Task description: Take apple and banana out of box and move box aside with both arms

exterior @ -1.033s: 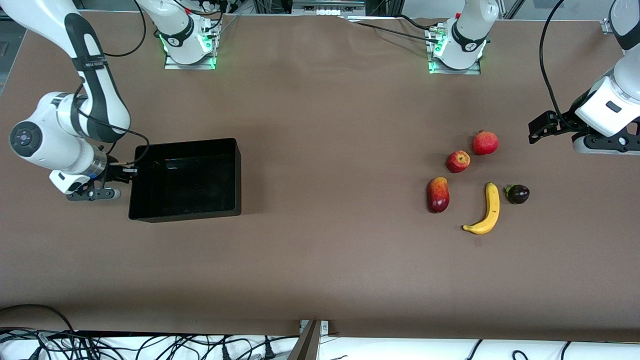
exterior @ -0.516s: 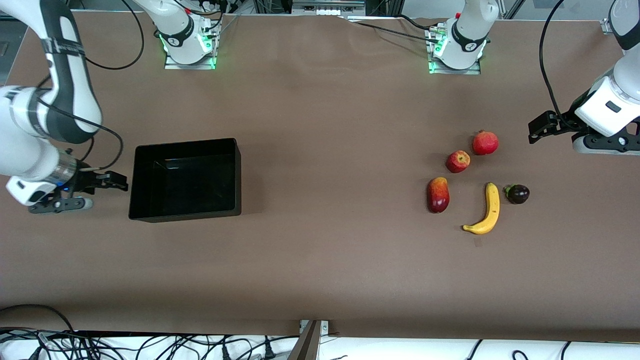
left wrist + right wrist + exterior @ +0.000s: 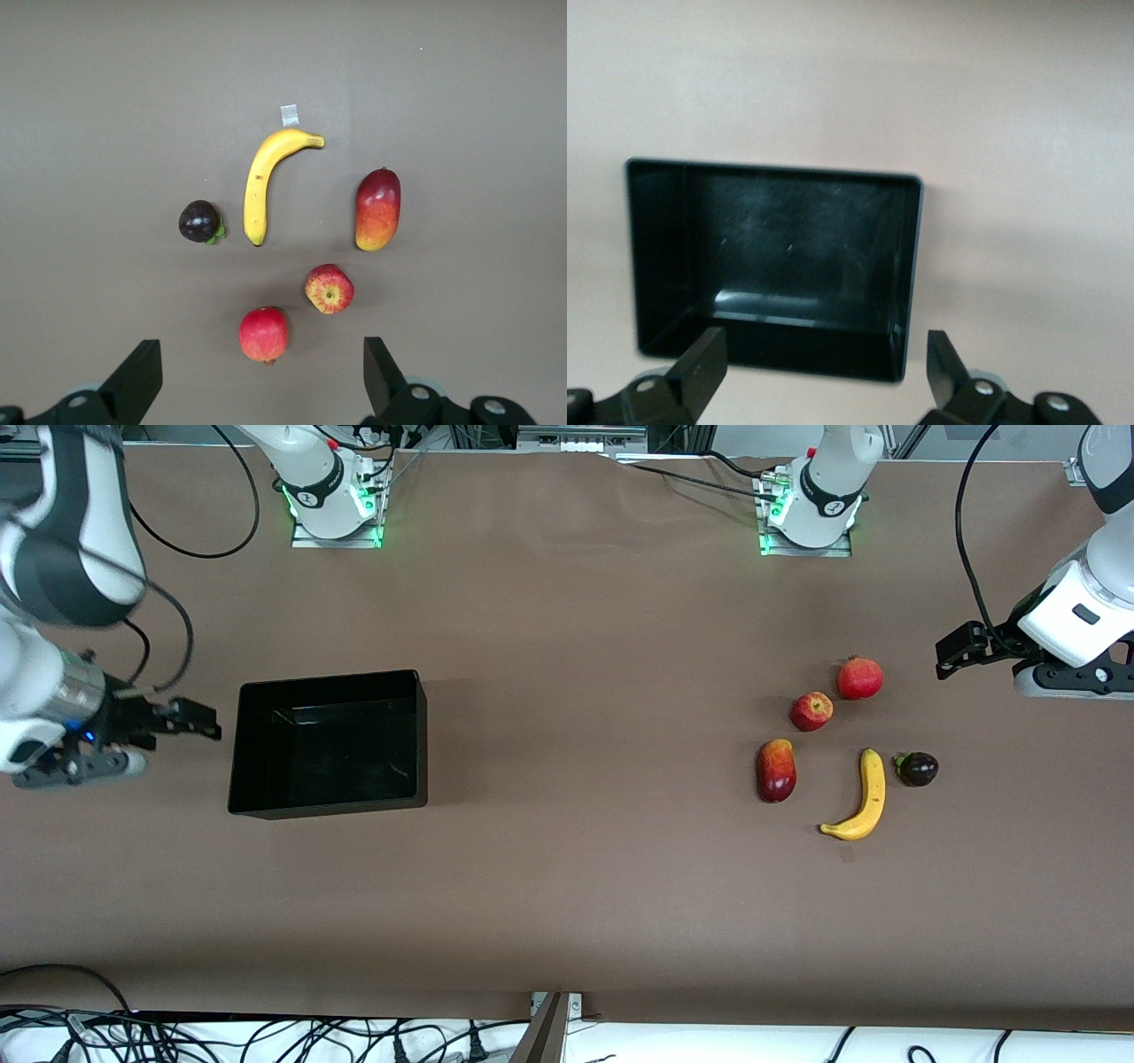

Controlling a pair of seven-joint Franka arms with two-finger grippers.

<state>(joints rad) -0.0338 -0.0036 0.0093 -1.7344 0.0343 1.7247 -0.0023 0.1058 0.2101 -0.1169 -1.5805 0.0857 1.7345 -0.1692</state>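
The black bin (image 3: pixel 328 808) sits empty toward the right arm's end of the table. My right gripper (image 3: pixel 199 722) is open and empty, high in the air beyond the bin's end wall; its wrist view looks over the bin's rim (image 3: pixel 911 266) between its open fingers. The pomegranate (image 3: pixel 859 678), apple (image 3: pixel 811 711), mango (image 3: pixel 776 771), banana (image 3: pixel 873 797) and dark purple fruit (image 3: pixel 918 769) lie together toward the left arm's end. My left gripper (image 3: pixel 952 651) is open and empty in the air beside the pomegranate (image 3: pixel 264 333).
A small piece of tape (image 3: pixel 846 855) lies on the table by the banana's tip. The two arm bases (image 3: pixel 332 505) (image 3: pixel 811 509) stand along the table's back edge. Cables (image 3: pixel 177 1036) hang along the edge nearest the front camera.
My right gripper has drawn back from the bin's end wall toward the right arm's end of the table. The bin, the fruits and the left arm have not moved.
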